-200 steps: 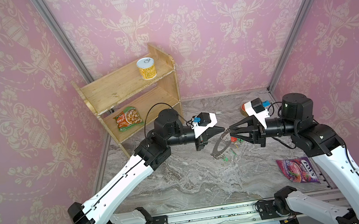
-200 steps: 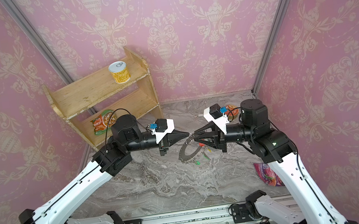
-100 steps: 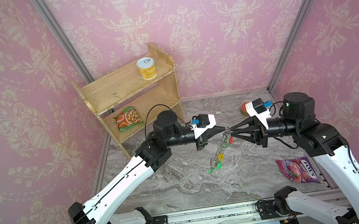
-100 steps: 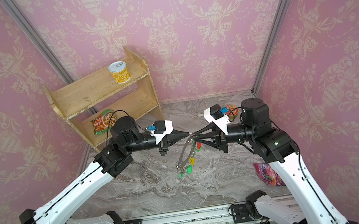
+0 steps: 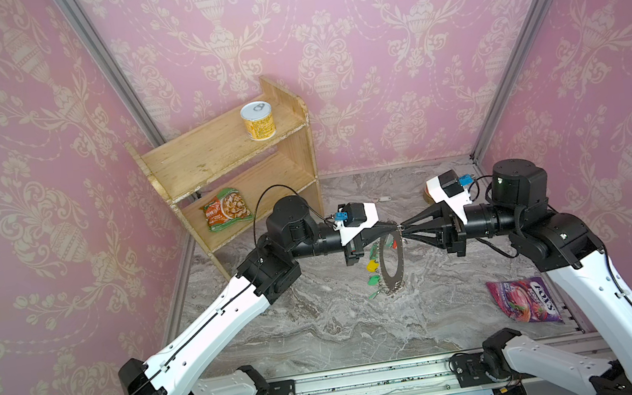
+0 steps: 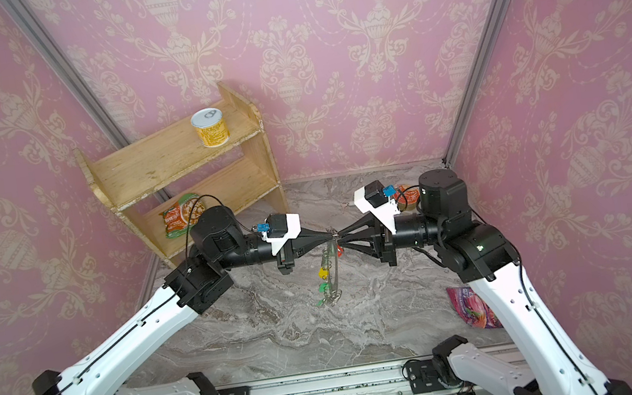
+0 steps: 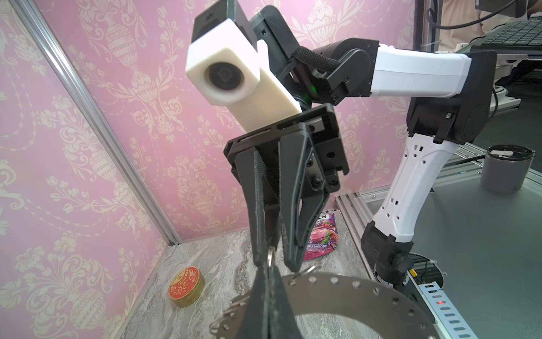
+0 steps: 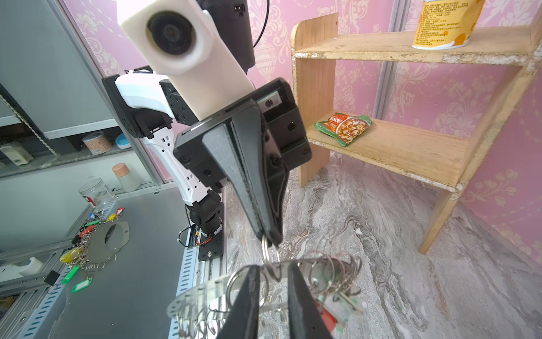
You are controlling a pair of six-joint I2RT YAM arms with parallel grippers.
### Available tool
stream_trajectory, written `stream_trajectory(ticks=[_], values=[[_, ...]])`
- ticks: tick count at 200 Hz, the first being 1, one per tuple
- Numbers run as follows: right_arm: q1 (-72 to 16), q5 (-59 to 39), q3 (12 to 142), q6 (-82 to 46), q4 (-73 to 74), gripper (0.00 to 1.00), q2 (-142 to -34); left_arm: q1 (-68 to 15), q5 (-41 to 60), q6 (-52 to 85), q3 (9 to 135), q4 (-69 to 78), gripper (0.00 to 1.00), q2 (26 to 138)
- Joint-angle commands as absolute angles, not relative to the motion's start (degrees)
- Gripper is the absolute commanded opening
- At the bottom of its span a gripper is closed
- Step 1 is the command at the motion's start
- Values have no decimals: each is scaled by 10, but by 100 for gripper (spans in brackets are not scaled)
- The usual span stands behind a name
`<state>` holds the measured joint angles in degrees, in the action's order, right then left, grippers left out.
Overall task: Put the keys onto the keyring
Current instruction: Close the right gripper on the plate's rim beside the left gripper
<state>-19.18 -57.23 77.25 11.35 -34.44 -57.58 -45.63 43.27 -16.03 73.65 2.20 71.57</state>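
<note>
Grey-brown metal at the centre: large flat keyring disc [image 5: 401,264] with a wide hole and a rim fringed with small wire loops, hanging upright straight below both sets of fingertips. Seen there as a narrow oval; the disc [image 6: 333,271] almost edge-on in a top view. Small silver keys with green, yellow and red plastic tags [image 5: 372,266] bunched on the loops, mostly on the side of the disc towards the left gripper [image 5: 395,229]. From above, only two black points meeting tip to tip, right gripper [image 5: 403,229] facing the left; no way to judge either opening from there. Settled by the wrist views. Left gripper [image 8: 268,236] clenched tight, pinching one small wire loop [image 8: 269,254] at the top of the rim, with the whole disc [image 8: 202,290] hung from that loop. Right gripper [image 7: 275,264] a narrow gap apart, one finger [image 7: 259,223] on each side of the same loop; touching it or not, cannot tell. Shown in full only by the left wrist view: round red-topped tin [image 7: 186,286] on the marble floor [image 7: 223,264], well behind the right gripper, half hidden from above by that arm's camera. Also there, a purple sweets bag [image 7: 322,234] on the marble, below and behind the right gripper. Shown only by the right wrist view: second ringed disc [image 8: 96,252] with coloured tags, lying on a grey bench [image 8: 132,278] outside the cell, far behind the left arm.
</note>
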Motion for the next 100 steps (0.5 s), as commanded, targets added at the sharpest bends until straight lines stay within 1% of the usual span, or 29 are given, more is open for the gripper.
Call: stream_trajectory(ticks=[1, 100], values=[[-199, -583, 792, 101, -330, 17, -578, -461, 456, -160, 733, 59, 0, 697], [-214, -577, 800, 104, -334, 7, -580, -461, 460, -159, 735, 51, 0, 697]])
